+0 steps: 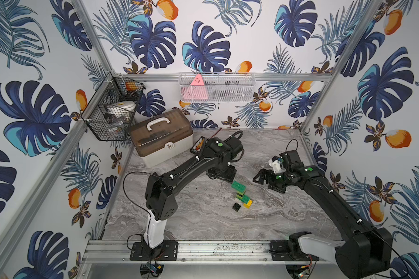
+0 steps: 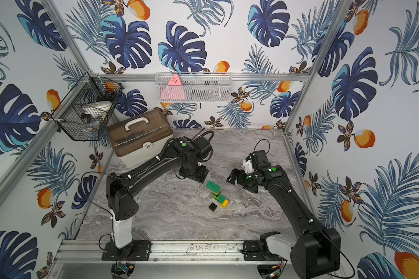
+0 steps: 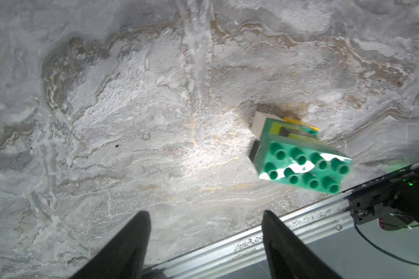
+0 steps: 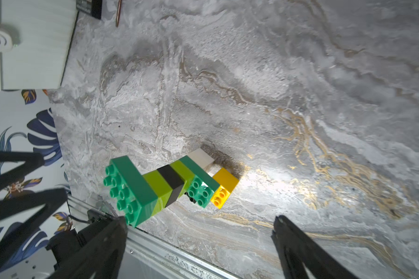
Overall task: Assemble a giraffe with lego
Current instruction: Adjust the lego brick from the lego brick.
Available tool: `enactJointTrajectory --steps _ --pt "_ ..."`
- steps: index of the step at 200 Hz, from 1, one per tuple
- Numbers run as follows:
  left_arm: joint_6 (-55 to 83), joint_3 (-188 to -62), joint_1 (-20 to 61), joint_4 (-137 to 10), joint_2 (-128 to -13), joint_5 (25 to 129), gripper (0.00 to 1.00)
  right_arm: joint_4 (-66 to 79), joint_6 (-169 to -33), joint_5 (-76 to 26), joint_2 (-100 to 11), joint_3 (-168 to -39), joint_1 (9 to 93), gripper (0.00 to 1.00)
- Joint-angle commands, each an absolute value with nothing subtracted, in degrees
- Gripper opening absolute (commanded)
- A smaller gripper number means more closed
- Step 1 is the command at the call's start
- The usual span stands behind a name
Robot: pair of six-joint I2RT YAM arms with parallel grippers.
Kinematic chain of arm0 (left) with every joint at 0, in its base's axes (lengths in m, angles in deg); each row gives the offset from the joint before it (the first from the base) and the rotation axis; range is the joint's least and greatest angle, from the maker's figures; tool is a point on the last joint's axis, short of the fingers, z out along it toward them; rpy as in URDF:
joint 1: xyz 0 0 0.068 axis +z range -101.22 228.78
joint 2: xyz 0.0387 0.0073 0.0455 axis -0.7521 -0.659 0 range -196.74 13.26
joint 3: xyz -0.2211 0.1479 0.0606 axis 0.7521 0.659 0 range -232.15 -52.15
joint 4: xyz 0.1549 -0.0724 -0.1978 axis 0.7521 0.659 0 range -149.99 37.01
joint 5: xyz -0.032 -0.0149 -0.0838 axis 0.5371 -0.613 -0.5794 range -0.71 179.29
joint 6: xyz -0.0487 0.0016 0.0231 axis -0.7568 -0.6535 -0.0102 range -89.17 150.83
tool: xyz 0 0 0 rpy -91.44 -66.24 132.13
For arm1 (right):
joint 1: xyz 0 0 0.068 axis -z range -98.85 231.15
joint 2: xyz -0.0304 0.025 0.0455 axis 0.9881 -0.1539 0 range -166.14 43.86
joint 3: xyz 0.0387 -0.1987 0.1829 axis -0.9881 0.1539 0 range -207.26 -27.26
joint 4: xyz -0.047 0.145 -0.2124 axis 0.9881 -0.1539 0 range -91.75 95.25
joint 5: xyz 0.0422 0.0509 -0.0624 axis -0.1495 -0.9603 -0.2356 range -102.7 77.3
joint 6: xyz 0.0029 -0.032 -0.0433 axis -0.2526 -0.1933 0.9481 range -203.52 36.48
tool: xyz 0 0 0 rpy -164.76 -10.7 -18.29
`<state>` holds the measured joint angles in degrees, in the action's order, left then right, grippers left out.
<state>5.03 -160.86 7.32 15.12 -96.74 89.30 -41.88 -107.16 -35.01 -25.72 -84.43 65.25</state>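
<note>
Left gripper (image 3: 205, 215) points down behind the giraffe (image 1: 240, 193), fingers spread and empty. The figure stands mid-table (image 1: 276, 217) with a loose black brick (image 1: 236, 206) just beside its base, likely the next pick. Right gripper (image 4: 200, 218) hovers alongside on a bent arm, jaws wide and empty.

A robot test cell in a lab: aluminium frame bars (image 1: 155, 76) and leaf-print wall panels (image 1: 252, 36) box in a marble-look tabletop (image 1: 203, 222), with two black robot arms (image 1: 179, 174) bolted to a metal rail (image 1: 223, 248). Beyond the left pincer (image 3: 205, 213) sits a handled storage case (image 1: 160, 137), with wire baskets (image 1: 215, 88) hung on the frame above.
</note>
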Motion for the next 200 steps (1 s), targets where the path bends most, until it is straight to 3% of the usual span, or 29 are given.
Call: enactJointTrajectory --steps 1,30,200 --pt "2.8 -153.8 10.6 9.4 -92.9 88.2 0.78 -39.3 -109.8 -36.1 -26.6 -85.3 60.9 0.95" --pt "3.1 -147.5 14.0 6.8 -89.5 87.1 0.78 -38.8 -111.0 -34.0 -28.5 -85.9 55.1 0.94" --pt "4.1 -144.7 14.6 5.2 -87.6 85.2 0.78 -38.2 -111.3 -31.4 -32.5 -83.5 54.3 0.71"
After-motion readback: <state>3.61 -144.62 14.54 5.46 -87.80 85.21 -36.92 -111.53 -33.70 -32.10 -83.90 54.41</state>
